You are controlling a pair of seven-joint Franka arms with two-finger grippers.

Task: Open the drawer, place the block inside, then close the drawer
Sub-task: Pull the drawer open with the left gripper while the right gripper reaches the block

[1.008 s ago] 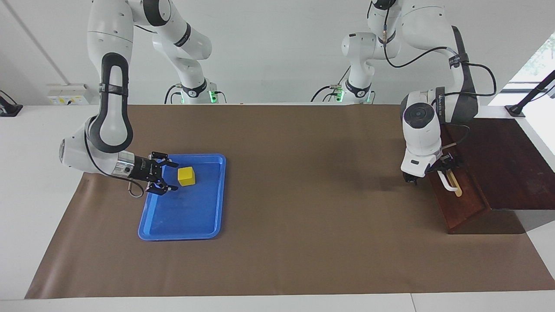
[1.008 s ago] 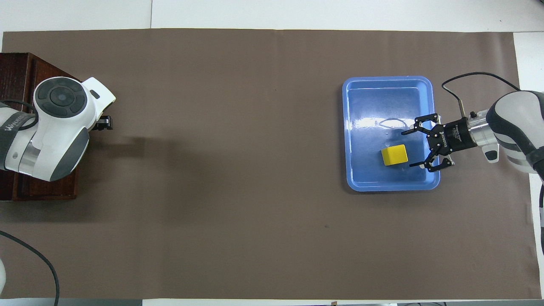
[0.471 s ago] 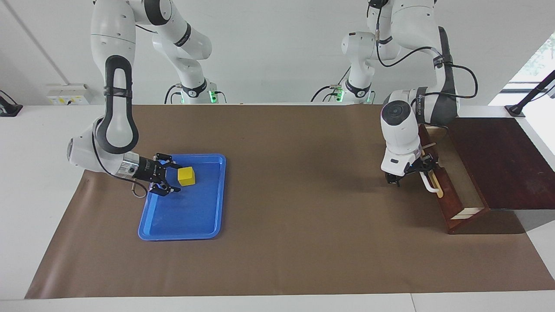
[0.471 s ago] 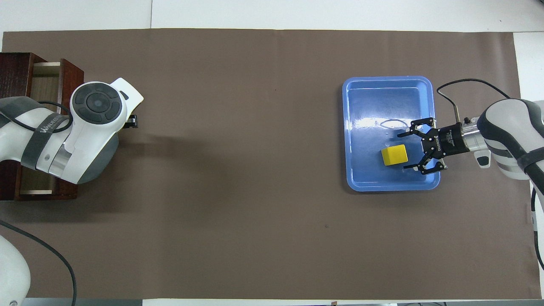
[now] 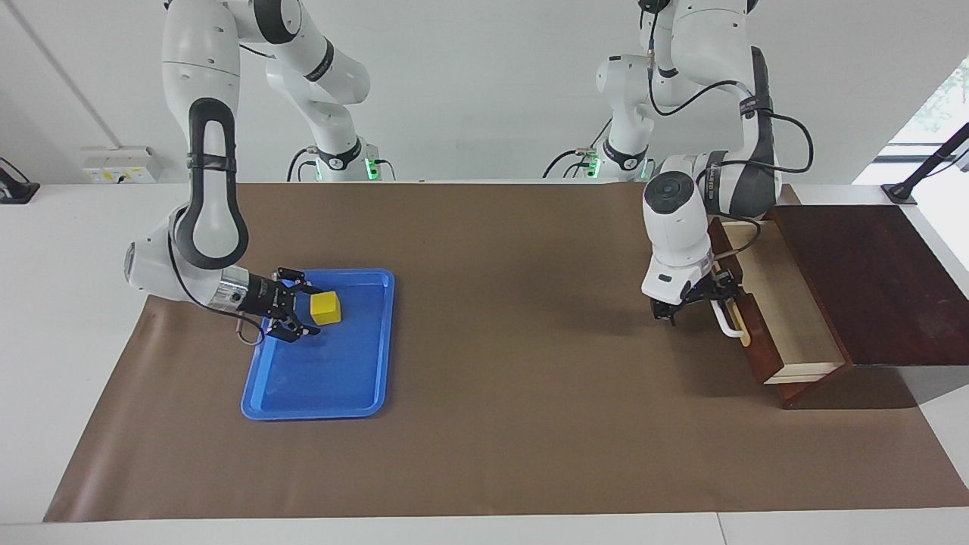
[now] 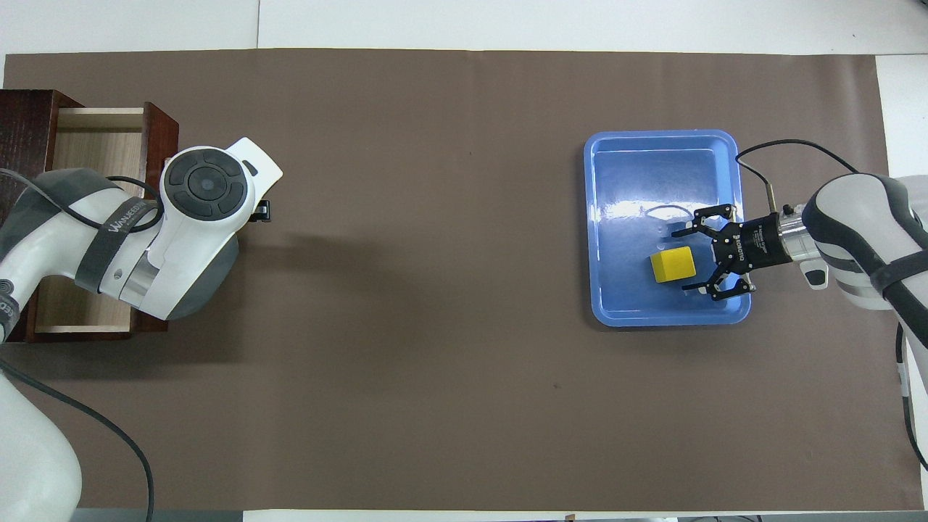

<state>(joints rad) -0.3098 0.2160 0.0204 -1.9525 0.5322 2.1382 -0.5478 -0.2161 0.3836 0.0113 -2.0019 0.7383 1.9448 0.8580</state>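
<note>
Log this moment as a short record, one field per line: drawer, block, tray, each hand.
drawer: drawer pulled well out of the wooden box, light wood inside showing, nothing seen in it
block: yellow block in the blue tray, not held
tray: on the brown mat, toward the right arm's end
left hand: left hand at the drawer's white handle
right hand: right hand open, low over the tray, beside the block
</note>
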